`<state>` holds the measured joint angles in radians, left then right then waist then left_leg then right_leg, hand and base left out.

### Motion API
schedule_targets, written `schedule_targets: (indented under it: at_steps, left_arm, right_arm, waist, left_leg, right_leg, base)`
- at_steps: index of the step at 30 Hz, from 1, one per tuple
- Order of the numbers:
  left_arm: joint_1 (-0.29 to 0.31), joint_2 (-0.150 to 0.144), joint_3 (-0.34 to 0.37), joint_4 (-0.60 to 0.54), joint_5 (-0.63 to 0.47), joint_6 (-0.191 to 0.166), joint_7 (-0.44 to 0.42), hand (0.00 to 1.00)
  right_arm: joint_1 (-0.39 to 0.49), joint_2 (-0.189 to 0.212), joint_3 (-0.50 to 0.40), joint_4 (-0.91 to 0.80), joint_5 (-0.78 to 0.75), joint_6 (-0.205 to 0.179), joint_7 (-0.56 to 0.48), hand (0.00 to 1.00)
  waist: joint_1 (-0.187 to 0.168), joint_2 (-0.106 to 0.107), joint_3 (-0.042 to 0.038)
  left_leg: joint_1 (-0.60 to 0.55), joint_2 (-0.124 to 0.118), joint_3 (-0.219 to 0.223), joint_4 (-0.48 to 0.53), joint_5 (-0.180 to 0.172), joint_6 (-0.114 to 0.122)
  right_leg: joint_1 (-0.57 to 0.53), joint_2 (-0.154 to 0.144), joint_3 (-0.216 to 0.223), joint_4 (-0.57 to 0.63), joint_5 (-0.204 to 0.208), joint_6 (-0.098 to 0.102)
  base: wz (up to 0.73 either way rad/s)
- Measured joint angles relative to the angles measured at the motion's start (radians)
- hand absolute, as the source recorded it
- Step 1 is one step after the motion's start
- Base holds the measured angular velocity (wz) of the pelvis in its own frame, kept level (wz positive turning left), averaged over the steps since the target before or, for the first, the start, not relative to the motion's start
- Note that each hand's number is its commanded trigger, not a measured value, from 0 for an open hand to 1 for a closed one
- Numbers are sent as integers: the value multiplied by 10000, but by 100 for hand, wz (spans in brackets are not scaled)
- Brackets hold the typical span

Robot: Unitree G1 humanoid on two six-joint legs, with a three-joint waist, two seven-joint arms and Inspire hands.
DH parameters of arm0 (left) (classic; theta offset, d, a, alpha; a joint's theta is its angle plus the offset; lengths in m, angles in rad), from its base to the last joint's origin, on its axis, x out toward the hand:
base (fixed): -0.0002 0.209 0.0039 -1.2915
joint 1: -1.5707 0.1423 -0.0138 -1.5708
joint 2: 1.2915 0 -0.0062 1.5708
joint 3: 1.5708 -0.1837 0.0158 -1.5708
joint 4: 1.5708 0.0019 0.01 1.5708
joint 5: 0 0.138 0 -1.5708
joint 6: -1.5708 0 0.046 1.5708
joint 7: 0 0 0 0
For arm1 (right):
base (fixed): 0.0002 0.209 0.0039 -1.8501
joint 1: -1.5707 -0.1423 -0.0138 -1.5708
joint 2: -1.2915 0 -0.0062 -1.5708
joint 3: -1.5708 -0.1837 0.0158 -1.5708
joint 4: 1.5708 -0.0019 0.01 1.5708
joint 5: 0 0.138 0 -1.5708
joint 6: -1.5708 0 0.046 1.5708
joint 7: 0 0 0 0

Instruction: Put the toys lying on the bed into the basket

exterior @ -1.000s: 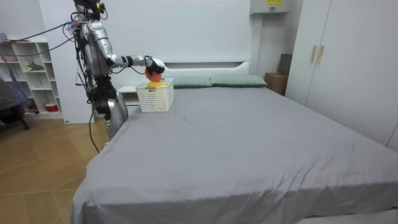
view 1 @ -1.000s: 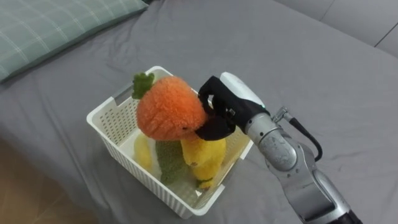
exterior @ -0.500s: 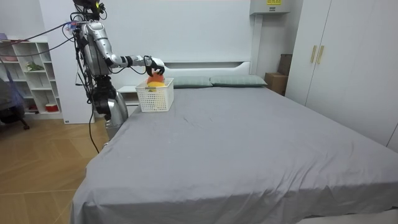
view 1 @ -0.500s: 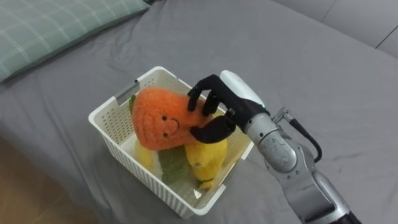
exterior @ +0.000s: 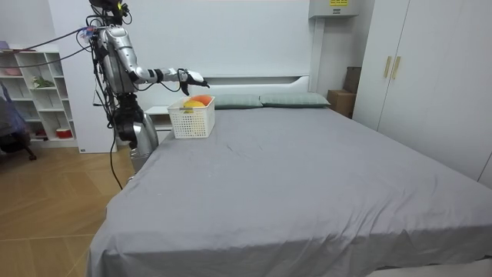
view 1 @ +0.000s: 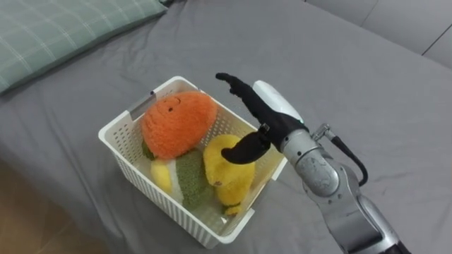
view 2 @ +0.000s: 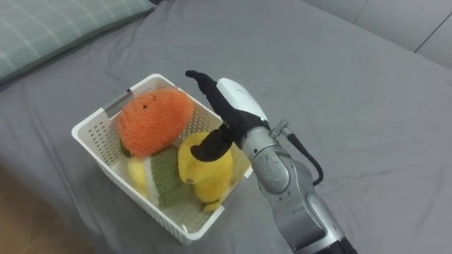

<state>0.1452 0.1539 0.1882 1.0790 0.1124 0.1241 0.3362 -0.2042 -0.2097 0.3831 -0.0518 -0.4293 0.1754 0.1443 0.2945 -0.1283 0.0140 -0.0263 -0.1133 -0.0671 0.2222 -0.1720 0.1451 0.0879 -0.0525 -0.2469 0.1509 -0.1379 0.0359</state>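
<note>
An orange plush toy (view 1: 176, 123) lies in the white basket (view 1: 120, 141) on the grey bed, on top of a yellow plush (view 1: 229, 168) and a green one (view 1: 189, 178). My right hand (view 1: 263, 113) hovers over the basket's right side, fingers straight and spread, open, holding nothing. The thumb hangs just above the yellow plush. In the room view I stand at the bed's corner by the room view's left, right hand (exterior: 191, 76) reaching over the basket (exterior: 191, 120).
A green checked pillow (view 1: 63, 28) lies at the upper left. Grey bed sheet (view 1: 367, 92) stretches to the right and behind. The wooden floor (view 1: 28, 219) shows at the lower left past the bed's edge. White shelves (exterior: 38, 92) stand behind me.
My right hand has opened and let go of the orange plush, which dropped down into the basket and tipped to the left. The hand has lifted slightly away.
</note>
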Motion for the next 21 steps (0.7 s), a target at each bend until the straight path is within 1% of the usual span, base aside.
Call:
schedule_targets:
  at_steps: [4,5,6,8,9,10,11,12,13,14,15,16,17,18,20,21]
  left_arm:
    - [130,20,105,4,-6,0,4,0]
    - [134,16,238,3,-5,-1,3,0]
    - [136,10,411,3,-6,-3,3,0]
    - [212,13,671,4,-6,-13,17,0]
    - [227,42,710,-8,-10,-19,35,0]
    - [253,47,757,-8,-17,-19,45,0]
    - [331,53,859,3,-11,-18,57,0]
    - [435,41,872,4,-8,-20,63,0]
    - [439,18,904,3,-3,-24,62,0]
    - [562,-71,1105,4,-5,-33,63,0]
    - [643,-113,1238,3,-23,-37,61,0]
    - [674,-102,1239,4,-41,-37,62,0]
    - [716,-64,1229,5,-122,-41,61,0]
    - [726,-56,1228,4,-170,-49,61,0]
    - [786,-58,1226,-3,-223,-196,59,0]
    - [761,-57,1246,-13,-214,-231,58,0]
  right_arm:
    - [10,0,-503,-64,713,-2,-15,0]
    - [66,2,-714,-102,877,-30,-61,0]
    - [241,4,-999,-150,934,-116,-201,0]
    - [480,2,-1345,-228,934,-132,-462,0]
    - [668,-10,-1576,-357,1054,-136,-618,0]
    - [788,-19,-1722,-427,1196,-174,-707,0]
    - [1049,-41,-2010,-432,1552,-346,-906,0]
    - [1387,-44,-2376,-444,1883,-443,-1039,0]
    - [1556,-42,-2555,-459,1987,-444,-1109,0]
    - [1812,-43,-2865,-459,2083,-444,-1254,0]
    - [1979,-43,-3163,-461,2274,-443,-1435,0]
    - [2037,-45,-3297,-464,2432,-444,-1521,0]
    - [2148,-72,-3520,-465,2705,-453,-1718,0]
    - [2212,-82,-3648,-464,2867,-486,-1792,0]
    - [2534,-185,-4034,-473,3479,-577,-2204,0]
    - [2695,-213,-4275,-474,3851,-632,-2332,0]
  waist:
    - [-147,3,-11]
    - [-235,10,-13]
    - [-261,24,-20]
    - [-296,54,-33]
    - [-487,74,-43]
    - [-530,86,-47]
    - [-705,103,-69]
    - [-780,154,-86]
    - [-784,187,-101]
    - [-809,255,-149]
    - [-999,298,-157]
    - [-1096,305,-154]
    - [-1333,319,-144]
    - [-1428,332,-135]
    - [-1678,366,-140]
    - [-1834,369,-145]
  left_leg:
    - [33,-1,0,13,6,10]
    - [65,-2,11,38,13,18]
    - [117,-1,38,16,17,25]
    - [192,1,104,-33,20,30]
    - [188,-1,102,-29,25,39]
    - [192,-2,102,-32,26,40]
    - [224,0,119,-35,26,42]
    - [306,0,165,-72,28,47]
    - [350,6,238,-119,32,54]
    - [393,16,367,-211,37,63]
    - [419,15,436,-257,39,66]
    - [429,16,465,-259,39,67]
    - [452,28,513,-268,38,66]
    - [475,38,541,-280,37,65]
    - [567,96,778,-379,31,52]
    - [581,123,856,-389,24,39]
  right_leg:
    - [44,4,31,-4,1,0]
    - [78,2,48,-15,0,0]
    - [100,-1,127,-16,0,0]
    - [120,1,296,-12,-4,7]
    - [116,-6,287,-3,-3,8]
    - [121,-5,286,-2,0,12]
    - [138,-6,302,-4,8,21]
    - [161,-5,411,-1,10,25]
    - [167,-5,502,-1,8,27]
    - [173,-5,613,2,4,34]
    - [168,-11,726,7,-11,57]
    - [166,-14,773,14,-19,71]
    - [168,-9,827,14,-24,79]
    - [174,-7,846,15,-24,78]
    - [151,8,1063,14,-23,79]
    - [154,15,1081,12,-18,80]
  base:
    - [0]
    - [0]
    - [-3]
    - [-10]
    - [-5]
    - [0]
    - [-4]
    - [-10]
    - [-25]
    - [-30]
    - [-25]
    - [-15]
    - [-10]
    - [-16]
    - [-28]
    - [-25]
